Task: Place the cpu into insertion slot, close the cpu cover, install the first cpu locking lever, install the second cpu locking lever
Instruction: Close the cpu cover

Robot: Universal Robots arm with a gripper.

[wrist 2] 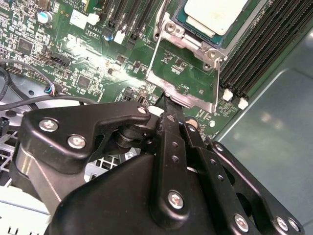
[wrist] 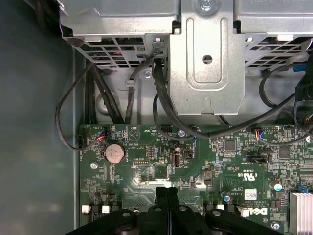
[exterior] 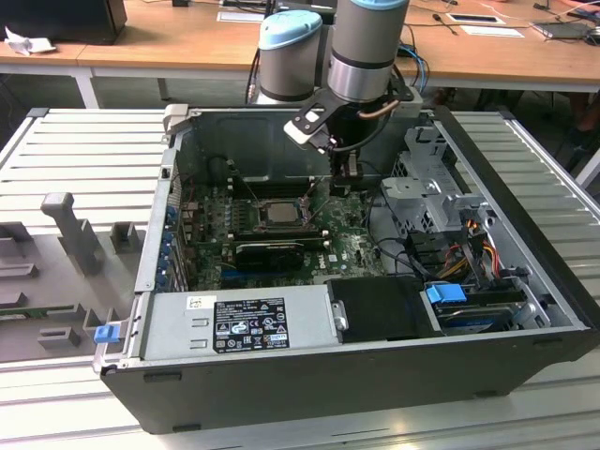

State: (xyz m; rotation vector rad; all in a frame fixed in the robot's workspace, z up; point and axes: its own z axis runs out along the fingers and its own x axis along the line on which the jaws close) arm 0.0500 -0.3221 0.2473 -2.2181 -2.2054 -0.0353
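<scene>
Silvery cpu cover beside the black pincer, fully closed (nothing in it).

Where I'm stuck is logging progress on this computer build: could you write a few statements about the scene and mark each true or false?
1. The chip sits in the socket. True.
2. The metal cover is shut over the chip. False: it is swung open, clear of the chip.
3. The gripper has its fingers pressed together. True.
4. The gripper holds the chip. False: it holds nothing, and its tip is at the open metal cover's edge.
</scene>
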